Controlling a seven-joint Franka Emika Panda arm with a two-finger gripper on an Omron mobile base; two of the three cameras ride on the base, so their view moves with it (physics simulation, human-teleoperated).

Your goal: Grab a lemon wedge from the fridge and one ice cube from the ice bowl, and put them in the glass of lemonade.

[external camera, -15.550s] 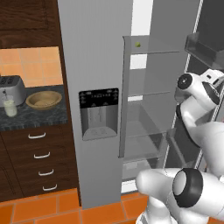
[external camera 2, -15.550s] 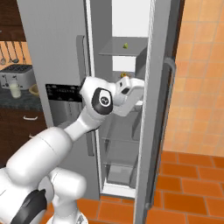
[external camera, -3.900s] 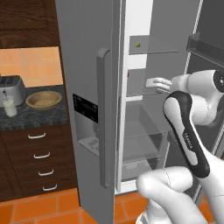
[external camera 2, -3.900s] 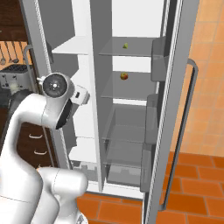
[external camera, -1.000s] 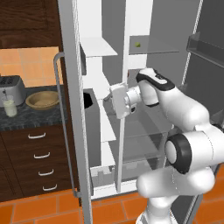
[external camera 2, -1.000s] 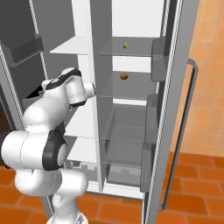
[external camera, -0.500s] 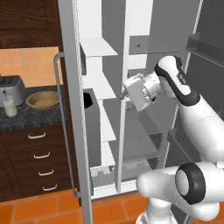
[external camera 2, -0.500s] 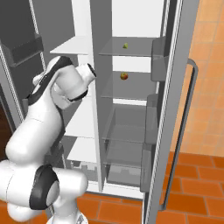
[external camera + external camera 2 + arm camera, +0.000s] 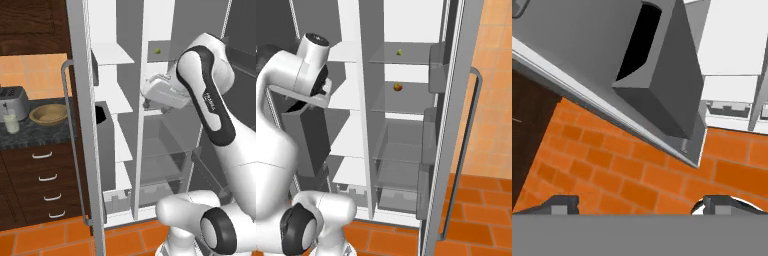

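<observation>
- The claw [image 9: 639, 202] is spread wide and nothing is gripped; it is pointed down at the orange brick floor [image 9: 612, 175] past the lower edge of the open left fridge door [image 9: 587, 55].
- The fridge [image 9: 406, 125] is seen with both doors open.
- The lemon wedge [image 9: 399, 52] is set on the top glass shelf [image 9: 406, 61]; a red-orange fruit [image 9: 398, 87] is on the shelf below.
- The ice bowl [image 9: 48, 114] and the glass [image 9: 10, 121] are placed on the dark tabletop [image 9: 30, 135] left of the fridge, beside a toaster [image 9: 12, 102].
</observation>
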